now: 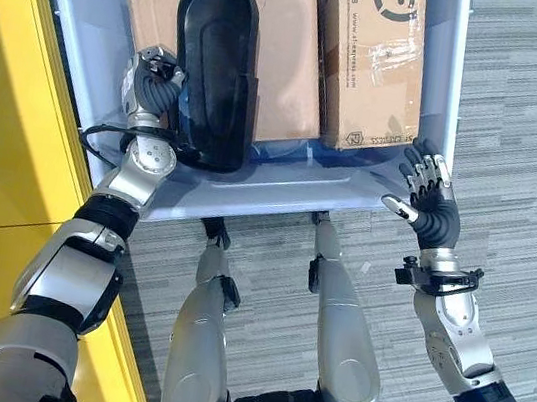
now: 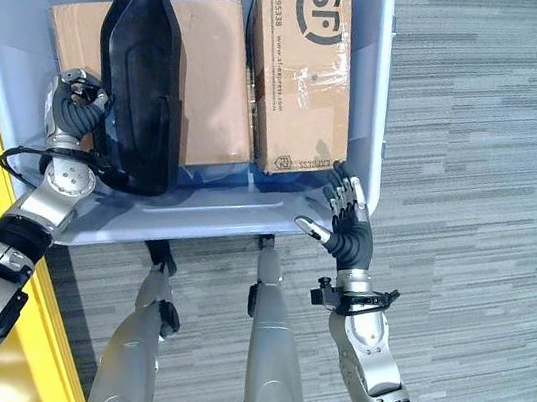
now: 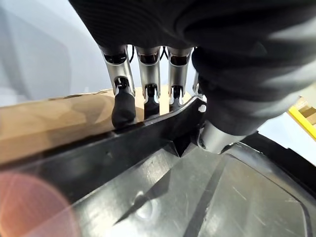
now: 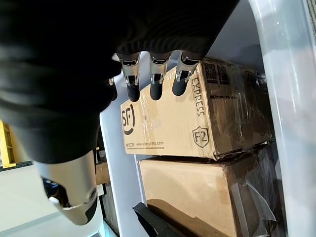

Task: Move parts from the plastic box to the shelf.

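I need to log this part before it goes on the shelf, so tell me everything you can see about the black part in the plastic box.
The black part is a long, glossy moulded shell, plastic by its look, tapering to a rounded far end. It lies open side up in the plastic box, across the top of the plain cardboard box. The left hand grips its rim, fingers curled over the edge.

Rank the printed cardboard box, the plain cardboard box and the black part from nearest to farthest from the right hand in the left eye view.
From the right hand:
1. Printed cardboard box, just beyond its fingertips.
2. Plain cardboard box, mid-bin.
3. Black part, far side, held by the left hand.
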{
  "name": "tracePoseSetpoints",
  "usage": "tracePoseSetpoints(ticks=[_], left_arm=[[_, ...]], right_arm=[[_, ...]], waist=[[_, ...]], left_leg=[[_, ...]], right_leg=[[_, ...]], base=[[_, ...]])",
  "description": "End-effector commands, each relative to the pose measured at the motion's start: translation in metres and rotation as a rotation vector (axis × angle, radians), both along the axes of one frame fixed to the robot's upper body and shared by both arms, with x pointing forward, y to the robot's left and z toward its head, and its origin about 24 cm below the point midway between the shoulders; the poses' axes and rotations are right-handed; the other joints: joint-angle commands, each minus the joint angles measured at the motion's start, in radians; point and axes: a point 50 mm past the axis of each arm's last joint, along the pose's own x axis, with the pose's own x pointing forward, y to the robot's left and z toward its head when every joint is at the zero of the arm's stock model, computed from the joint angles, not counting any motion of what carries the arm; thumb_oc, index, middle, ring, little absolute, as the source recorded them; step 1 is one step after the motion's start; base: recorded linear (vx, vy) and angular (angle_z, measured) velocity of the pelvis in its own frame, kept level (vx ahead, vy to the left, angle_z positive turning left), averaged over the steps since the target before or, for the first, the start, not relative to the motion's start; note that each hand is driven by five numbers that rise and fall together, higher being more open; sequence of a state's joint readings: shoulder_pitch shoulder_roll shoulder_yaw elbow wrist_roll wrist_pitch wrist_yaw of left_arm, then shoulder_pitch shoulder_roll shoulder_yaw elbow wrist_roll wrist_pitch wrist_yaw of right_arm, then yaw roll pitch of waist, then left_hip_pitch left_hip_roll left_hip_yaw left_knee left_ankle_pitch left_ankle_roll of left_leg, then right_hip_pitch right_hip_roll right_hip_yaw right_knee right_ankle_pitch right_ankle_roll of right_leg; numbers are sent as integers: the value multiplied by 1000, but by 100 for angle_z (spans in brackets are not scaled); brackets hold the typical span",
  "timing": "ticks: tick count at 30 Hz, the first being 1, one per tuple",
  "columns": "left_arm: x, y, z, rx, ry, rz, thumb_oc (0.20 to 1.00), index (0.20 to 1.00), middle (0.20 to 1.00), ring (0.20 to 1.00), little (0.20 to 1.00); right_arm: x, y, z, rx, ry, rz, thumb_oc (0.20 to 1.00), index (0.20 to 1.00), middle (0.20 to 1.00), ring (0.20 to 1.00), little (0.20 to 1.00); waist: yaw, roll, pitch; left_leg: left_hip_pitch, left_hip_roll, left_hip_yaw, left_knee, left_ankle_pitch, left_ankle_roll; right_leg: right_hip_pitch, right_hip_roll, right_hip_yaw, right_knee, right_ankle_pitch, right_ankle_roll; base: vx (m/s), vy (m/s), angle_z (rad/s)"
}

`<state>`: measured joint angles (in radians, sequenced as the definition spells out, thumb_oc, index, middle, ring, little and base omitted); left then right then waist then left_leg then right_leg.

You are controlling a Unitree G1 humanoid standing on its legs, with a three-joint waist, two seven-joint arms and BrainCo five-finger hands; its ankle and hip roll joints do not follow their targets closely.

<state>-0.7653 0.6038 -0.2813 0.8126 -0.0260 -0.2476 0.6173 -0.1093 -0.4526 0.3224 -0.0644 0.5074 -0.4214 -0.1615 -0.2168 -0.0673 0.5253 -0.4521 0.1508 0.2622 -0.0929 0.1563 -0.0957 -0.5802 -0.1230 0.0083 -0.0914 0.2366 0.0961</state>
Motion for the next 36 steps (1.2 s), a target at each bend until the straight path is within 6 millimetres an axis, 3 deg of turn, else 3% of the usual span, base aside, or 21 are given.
tracePoseSetpoints(ticks=[1, 9, 12, 18, 28, 29, 31, 32, 36], left_arm=[[-9, 18, 1, 4, -28, 43, 200, 200, 200, 200, 200], [-43, 1, -9, -37, -171, -49, 200, 200, 200, 200, 200], [-61, -1, -17, -52, -199, -68, 200, 200, 200, 200, 200], [-89, -3, -13, -64, -274, -136, 200, 200, 200, 200, 200], [-123, 2, -31, -17, -168, -207, 200, 200, 200, 200, 200], [-133, 1, -44, -56, -100, -247, 200, 200, 200, 200, 200], [-135, 2, -48, -76, -81, -255, 200, 200, 200, 200, 200], [-145, -3, -60, -114, -12, -303, 200, 200, 200, 200, 200], [-156, -11, -72, -219, 49, -378, 200, 200, 200, 200, 200]], right_arm=[[-9, -14, 7, 47, -53, -39, 1000, 1000, 1000, 1000, 1000], [-8, -22, 8, 42, -55, -83, 1000, 1000, 1000, 1000, 1000], [-9, -28, 5, 33, -43, -107, 1000, 1000, 1000, 1000, 1000], [-10, -37, 1, 4, -12, -132, 1000, 1000, 1000, 1000, 1000], [-16, -44, -13, -40, 67, -121, 1000, 1000, 1000, 1000, 1000], [-17, -46, -18, -53, 99, -120, 1000, 1000, 1000, 1000, 1000], [-17, -47, -20, -59, 109, -121, 1000, 1000, 1000, 1000, 1000], [-21, -49, -25, -68, 132, -121, 1000, 1000, 1000, 1000, 1000], [-20, -44, -29, -101, 155, -73, 1000, 1000, 1000, 1000, 1000]], waist=[[17, -30, -60], [52, -12, -105], [67, -1, -141], [93, 20, -221], [125, 55, -324], [137, 62, -352], [139, 67, -356], [147, 79, -369], [173, 90, -360]], left_leg=[[80, 57, -60, 18, -24, -29], [166, 55, -62, 9, -41, -31], [207, 54, -64, 6, -51, -35], [289, 52, -73, 6, -69, -32], [399, 48, -97, 6, -89, -25], [434, 59, -109, 6, -87, -25], [445, 65, -116, 6, -85, -25], [474, 85, -136, 6, -76, -24], [495, 125, -177, 6, -34, -30]], right_leg=[[53, -82, 32, 92, -19, 97], [141, -91, 25, 82, -26, 98], [192, -94, 14, 69, -32, 99], [287, -102, -10, 58, -48, 97], [424, -108, -48, 50, -86, 93], [463, -97, -62, 79, -121, 83], [474, -91, -68, 98, -140, 78], [498, -68, -84, 164, -198, 58], [505, -22, -124, 282, -281, 24]], base=[[0, 0, 0], [4, -1, 0], [38, 5, 3], [67, -3, 11], [42, -15, 11], [32, -97, 10], [-9, -116, 18], [-33, -169, 28], [-93, -176, 27]])
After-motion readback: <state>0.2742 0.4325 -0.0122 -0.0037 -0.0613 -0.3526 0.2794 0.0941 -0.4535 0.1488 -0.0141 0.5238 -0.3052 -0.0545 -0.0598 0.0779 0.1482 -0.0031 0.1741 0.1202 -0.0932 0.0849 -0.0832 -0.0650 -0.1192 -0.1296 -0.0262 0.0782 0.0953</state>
